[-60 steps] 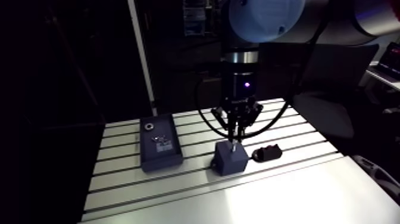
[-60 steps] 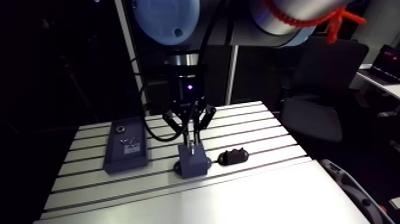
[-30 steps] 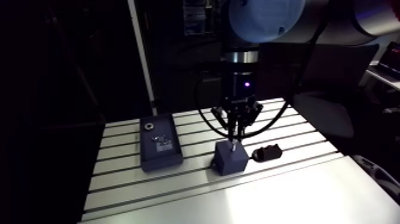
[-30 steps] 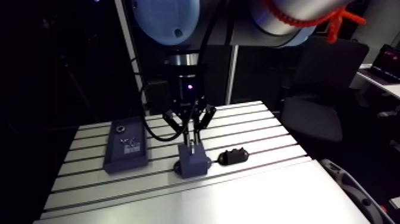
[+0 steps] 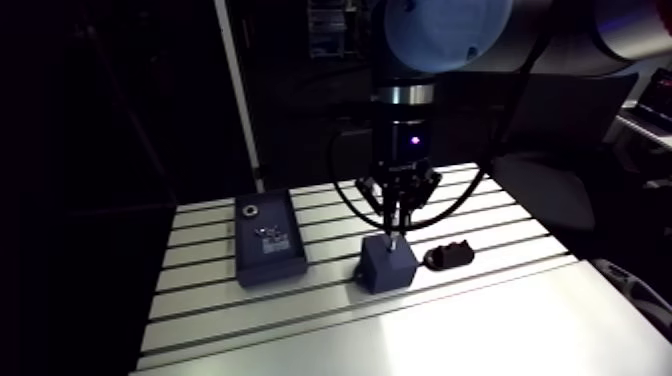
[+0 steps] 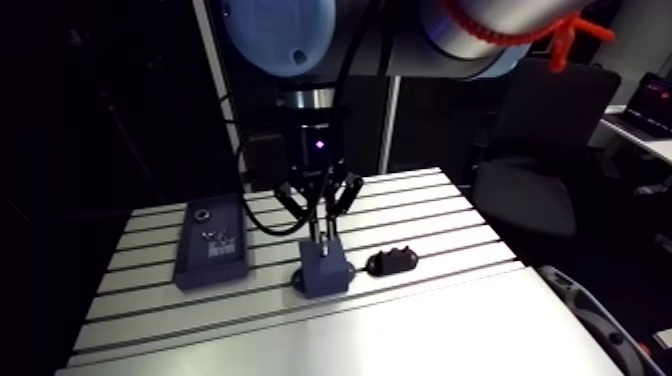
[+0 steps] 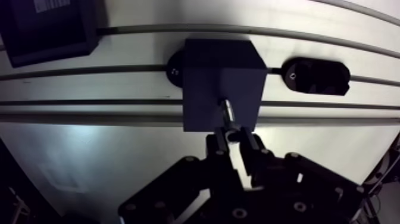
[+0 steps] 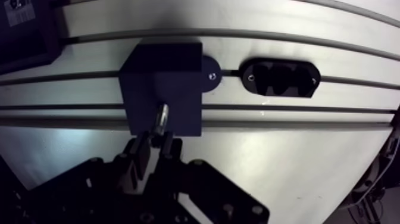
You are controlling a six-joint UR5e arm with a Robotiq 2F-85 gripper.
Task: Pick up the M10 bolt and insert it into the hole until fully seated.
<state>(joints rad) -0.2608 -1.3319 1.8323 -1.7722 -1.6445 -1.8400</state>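
Hardly anything has moved since the earlier pictures: the hand hangs over the same dark block near the middle of the table, with at most a slight change in height.

The wrist view shows the two fingers drawn close and pinching the M10 bolt by its upper end. The shank points down, and its tip meets the block's top face near the middle. The hole itself is hidden under the tip. Much of the bright shank is still bare between the fingers and the block, so the bolt appears started at most and far from seated.

To the block's left, a flat dark box lies apart from it, and to its right sits a small black oval fixture. Neither touches the block.

The step in hand looks like the insertion itself. The next move probably calls for a straight push down along the hole's line, with the shank kept upright so it does not bind on the rim. The grip should be let go only once the head rests on the block.
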